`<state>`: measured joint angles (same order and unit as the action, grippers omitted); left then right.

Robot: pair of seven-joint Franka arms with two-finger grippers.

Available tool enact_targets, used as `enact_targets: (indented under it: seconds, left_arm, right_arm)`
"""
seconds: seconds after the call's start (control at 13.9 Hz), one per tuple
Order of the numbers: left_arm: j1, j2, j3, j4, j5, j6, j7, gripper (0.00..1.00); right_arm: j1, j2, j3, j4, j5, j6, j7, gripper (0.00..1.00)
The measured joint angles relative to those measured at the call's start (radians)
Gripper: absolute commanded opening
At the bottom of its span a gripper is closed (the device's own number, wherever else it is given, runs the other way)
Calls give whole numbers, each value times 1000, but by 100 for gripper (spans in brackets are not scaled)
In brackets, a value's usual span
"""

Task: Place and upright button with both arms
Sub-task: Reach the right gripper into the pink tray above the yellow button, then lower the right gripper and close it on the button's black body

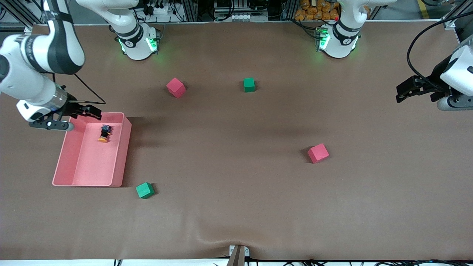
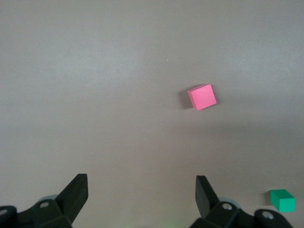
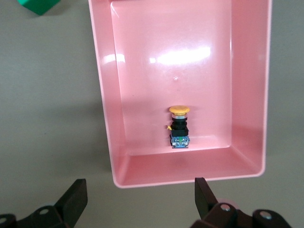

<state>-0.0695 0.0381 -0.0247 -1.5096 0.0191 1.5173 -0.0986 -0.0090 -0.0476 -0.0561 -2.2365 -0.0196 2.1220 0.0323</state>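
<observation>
The right hand [image 1: 79,112] is held released and empty over the edge of a pink tray [image 1: 122,147] at the right arm's end of the desk [image 1: 236,207], and the button [image 1: 104,133] is seen lying on its side inside that tray, its orange cap turned toward the front camera. The left hand [image 1: 404,90] is likewise held released and empty above the left arm's end of the desk. 2 red cubes [image 1: 176,87] [image 1: 318,153] and 2 green cubes [image 1: 249,84] [image 1: 145,190] are scattered over the desk, well apart.
</observation>
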Motion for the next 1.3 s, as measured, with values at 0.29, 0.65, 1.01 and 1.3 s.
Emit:
enact_targets:
  seconds: [0.29, 0.65, 1.01, 1.3]
  left_arm:
    - [0, 13, 0, 0, 0, 2, 0, 100]
    - [1, 15, 1, 2, 0, 16, 0, 100]
    - [1, 15, 1, 2, 0, 17, 0, 100]
    - [1, 15, 1, 3, 0, 17, 0, 100]
  right_arm:
    - [-30, 51, -8, -53, 0, 113, -53, 100]
    - [-82, 152, -11, -54, 0, 208, -128, 100]
    - [-81, 216, -7, -55, 0, 306, -139, 100]
    - [-84, 298, -9, -56, 0, 398, -164, 100]
